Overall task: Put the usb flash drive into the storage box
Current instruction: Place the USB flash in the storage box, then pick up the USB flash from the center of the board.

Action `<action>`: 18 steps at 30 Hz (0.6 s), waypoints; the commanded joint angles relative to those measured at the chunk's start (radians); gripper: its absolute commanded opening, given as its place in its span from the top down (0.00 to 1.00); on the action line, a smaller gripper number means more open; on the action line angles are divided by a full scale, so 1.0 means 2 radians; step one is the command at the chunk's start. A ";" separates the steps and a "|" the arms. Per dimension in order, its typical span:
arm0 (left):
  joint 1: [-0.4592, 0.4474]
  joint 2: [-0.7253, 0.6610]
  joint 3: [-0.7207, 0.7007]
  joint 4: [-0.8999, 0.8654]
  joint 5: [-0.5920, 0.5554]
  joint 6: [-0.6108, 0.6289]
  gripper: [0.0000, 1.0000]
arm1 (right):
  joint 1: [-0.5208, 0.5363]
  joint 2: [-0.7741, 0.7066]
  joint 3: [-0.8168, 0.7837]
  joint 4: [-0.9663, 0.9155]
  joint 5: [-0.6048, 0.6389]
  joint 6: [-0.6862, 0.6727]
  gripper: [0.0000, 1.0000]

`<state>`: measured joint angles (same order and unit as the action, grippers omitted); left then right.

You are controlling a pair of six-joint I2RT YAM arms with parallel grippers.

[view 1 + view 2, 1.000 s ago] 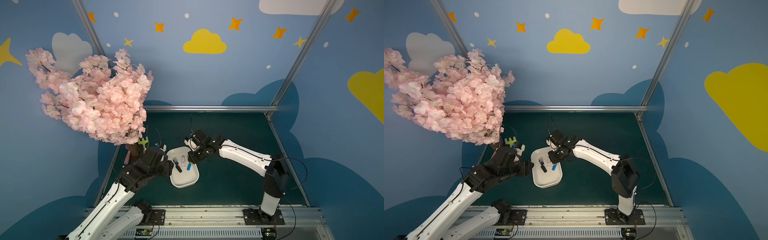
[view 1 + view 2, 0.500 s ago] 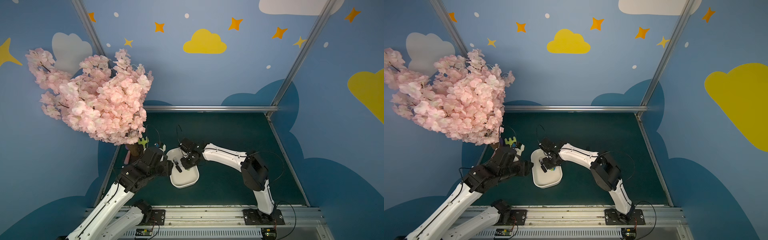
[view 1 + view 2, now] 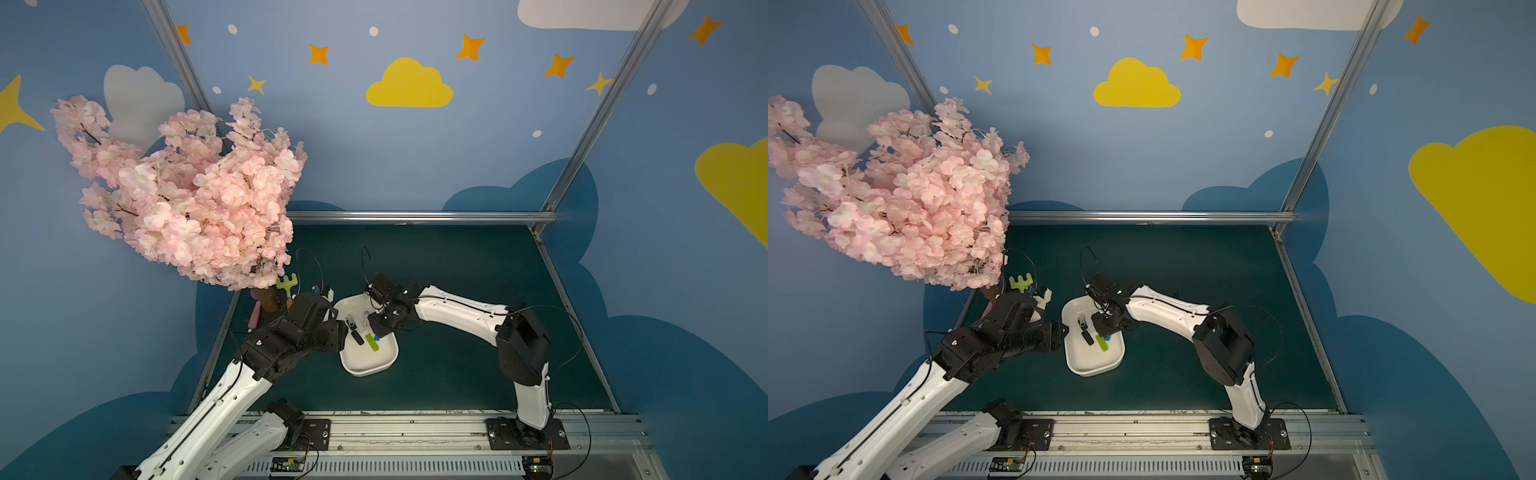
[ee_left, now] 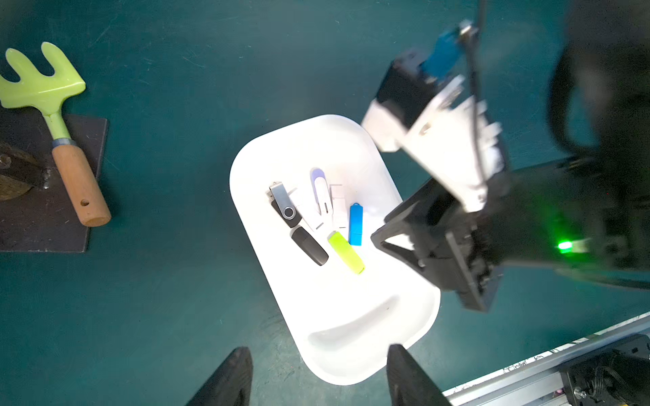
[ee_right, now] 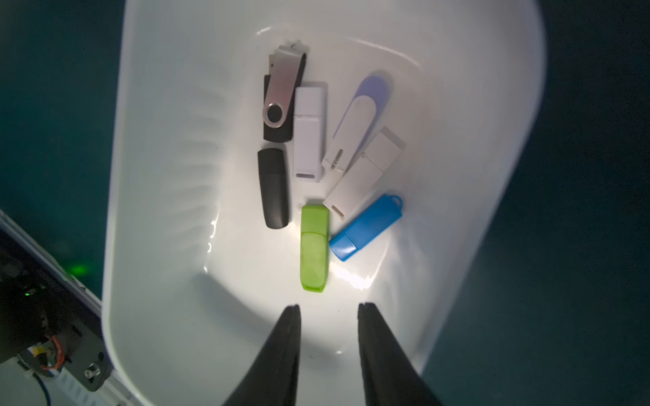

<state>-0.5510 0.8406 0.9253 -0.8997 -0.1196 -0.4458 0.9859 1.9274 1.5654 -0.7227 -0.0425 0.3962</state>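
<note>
The right hand (image 5: 329, 305) is hovering over the storage box (image 5: 158, 211), its jaws narrowly apart and empty. The green usb flash drive (image 5: 314, 246) is lying in the box just beyond its tips, beside a blue drive (image 5: 365, 228). The left hand (image 4: 318, 348) is hanging wide and empty at one end of the box.

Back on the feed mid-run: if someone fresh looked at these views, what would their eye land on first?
Probably the big pink blossom tree, which looms over the table's left edge in both top views. Next comes the white storage box mid-table between the two arms, holding a cluster of flash drives; the green one and the blue one stand out. The right hand hovers over the box, open and empty.
</note>
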 commanded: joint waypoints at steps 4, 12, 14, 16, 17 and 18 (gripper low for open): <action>-0.006 0.046 0.005 0.038 0.058 0.000 0.41 | -0.130 -0.176 -0.109 0.012 0.030 -0.002 0.65; -0.107 0.272 0.150 0.087 -0.001 -0.021 0.38 | -0.349 -0.302 -0.299 0.107 0.018 0.033 0.62; -0.122 0.354 0.215 0.074 -0.003 -0.027 0.38 | -0.382 -0.312 -0.330 0.126 0.019 0.058 0.62; -0.131 0.425 0.269 0.072 0.007 -0.027 0.38 | -0.404 -0.318 -0.357 0.147 0.009 0.085 0.62; -0.135 0.463 0.299 0.070 0.010 -0.027 0.38 | -0.412 -0.322 -0.365 0.155 0.000 0.088 0.62; -0.138 0.496 0.327 0.064 0.012 -0.027 0.39 | -0.415 -0.324 -0.367 0.156 -0.002 0.081 0.62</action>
<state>-0.8124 1.7077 1.4841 -0.7444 -0.0975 -0.4877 0.1699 1.3231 0.8440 -0.4969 0.0017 0.5110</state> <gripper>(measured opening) 0.616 0.379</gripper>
